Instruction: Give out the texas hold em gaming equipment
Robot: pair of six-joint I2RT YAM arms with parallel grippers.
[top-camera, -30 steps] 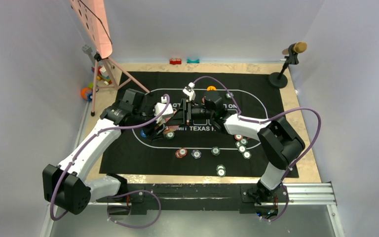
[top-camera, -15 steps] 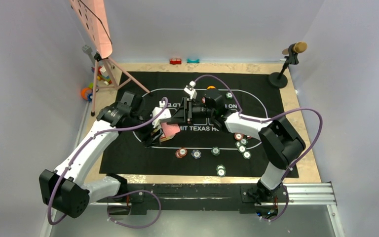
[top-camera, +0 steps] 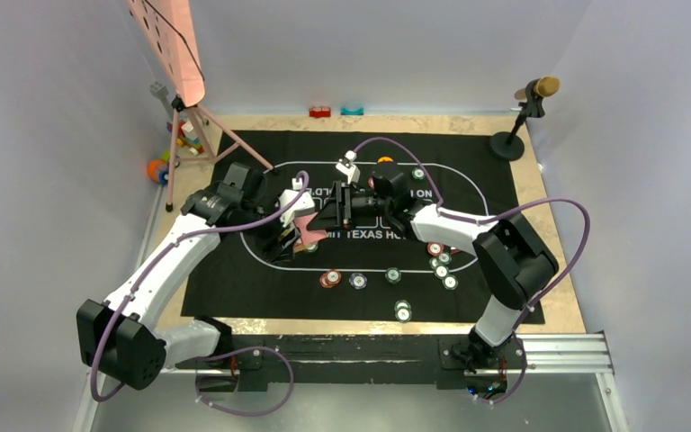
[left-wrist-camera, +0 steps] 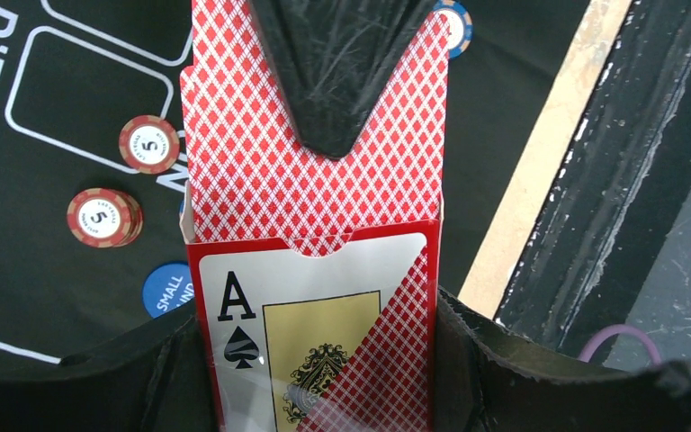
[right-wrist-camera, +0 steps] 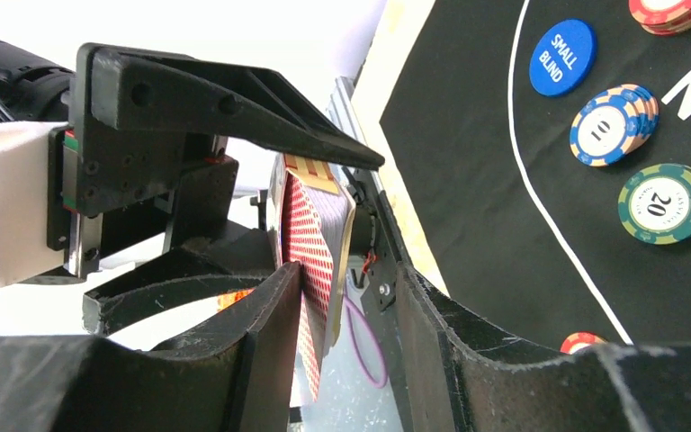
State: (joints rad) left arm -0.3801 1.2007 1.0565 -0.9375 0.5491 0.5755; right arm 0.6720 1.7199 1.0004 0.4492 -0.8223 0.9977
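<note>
My left gripper (left-wrist-camera: pixel 319 360) is shut on a red card box (left-wrist-camera: pixel 315 342) with an ace of spades on its front, held above the black mat (top-camera: pixel 504 297). Red-backed cards (left-wrist-camera: pixel 234 153) rise from the box's open top. My right gripper (right-wrist-camera: pixel 349 279) faces it from the right, open. The cards' edge (right-wrist-camera: pixel 310 243) rests against its left finger, with a gap to the right finger. One of its fingers (left-wrist-camera: pixel 342 72) overlaps the cards. Chip stacks (top-camera: pixel 328 278) (top-camera: pixel 441 265) and a blue small-blind button (left-wrist-camera: pixel 169 288) lie on the mat.
A pink stand on a tripod (top-camera: pixel 189 117) rises at the back left, with coloured toys (top-camera: pixel 157 166) beside it. A microphone stand (top-camera: pixel 513 135) is at the back right. Small red (top-camera: pixel 321 112) and teal (top-camera: pixel 352 111) blocks lie at the far edge. An orange disc (top-camera: pixel 385 161) sits behind the right gripper.
The left arm has kept the card box held up at the right gripper and only shifted and tilted it slightly. The right gripper has stayed in place at the cards.
</note>
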